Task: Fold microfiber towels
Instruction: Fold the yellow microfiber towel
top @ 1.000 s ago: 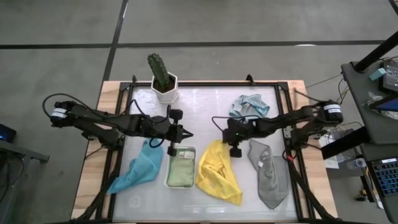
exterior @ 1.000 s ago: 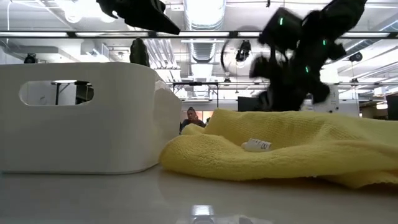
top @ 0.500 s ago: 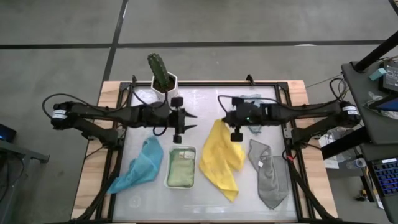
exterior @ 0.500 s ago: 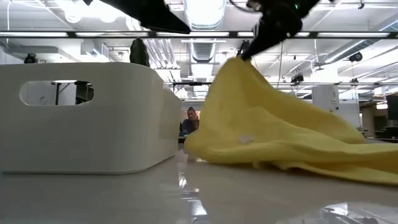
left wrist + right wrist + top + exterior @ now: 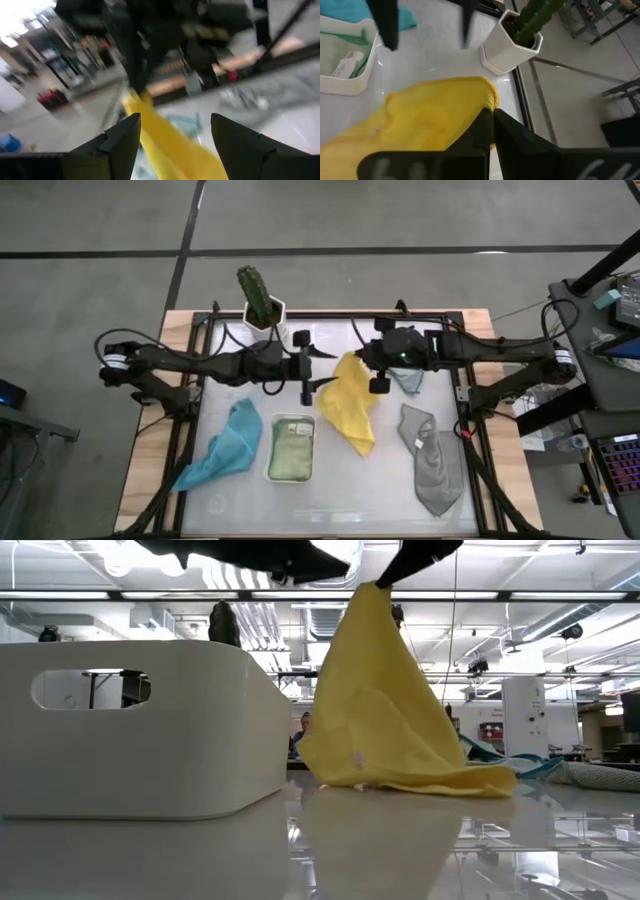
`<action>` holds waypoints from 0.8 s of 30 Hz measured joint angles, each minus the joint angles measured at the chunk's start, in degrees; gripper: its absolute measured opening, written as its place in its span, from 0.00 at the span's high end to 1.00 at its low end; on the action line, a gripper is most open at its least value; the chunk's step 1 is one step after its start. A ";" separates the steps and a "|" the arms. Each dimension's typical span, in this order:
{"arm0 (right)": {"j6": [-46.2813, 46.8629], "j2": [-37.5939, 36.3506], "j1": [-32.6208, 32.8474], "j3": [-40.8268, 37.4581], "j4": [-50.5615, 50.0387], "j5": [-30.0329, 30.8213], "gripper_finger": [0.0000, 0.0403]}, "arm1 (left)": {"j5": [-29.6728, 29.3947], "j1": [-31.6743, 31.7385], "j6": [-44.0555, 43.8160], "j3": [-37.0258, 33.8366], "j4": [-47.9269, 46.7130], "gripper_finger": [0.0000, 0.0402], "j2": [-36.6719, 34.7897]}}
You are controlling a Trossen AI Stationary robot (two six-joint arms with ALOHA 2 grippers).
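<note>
A cactus (image 5: 255, 291) stands in a white pot (image 5: 267, 328) at the upper left of the glass table (image 5: 330, 490). A white tray (image 5: 273, 448) sits lower centre-left. At the right edge is a dark desk (image 5: 600, 300) with cables.

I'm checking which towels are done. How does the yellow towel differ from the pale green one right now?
The yellow towel hangs pinched in the shut right gripper, one corner lifted and its lower edge trailing on the table; the pale green towel lies untouched by either gripper. The yellow one is unfolded and draped; the green one is a flat, compact rectangle. The yellow is out on the table; the green sits inside the white tray. Both are small soft cloths.
</note>
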 joint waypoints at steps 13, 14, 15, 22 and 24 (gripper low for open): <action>-6.39 7.04 0.00 1.42 1.05 -0.63 0.98 | -1.75 3.20 -2.95 0.30 5.10 0.44 3.24; -7.27 7.44 0.09 1.42 1.19 -0.63 0.98 | -1.77 3.38 -3.01 0.24 3.99 0.44 3.57; -8.03 7.50 0.17 1.42 1.45 -0.59 0.98 | -1.77 3.54 -3.01 0.23 3.71 0.44 4.09; -11.23 7.37 0.15 1.42 3.71 -0.61 0.98 | -3.54 3.92 -4.46 -0.19 1.83 0.49 5.75; -11.75 7.37 0.15 1.42 3.69 -0.62 0.98 | -4.20 3.89 -4.45 -0.64 1.83 0.57 5.65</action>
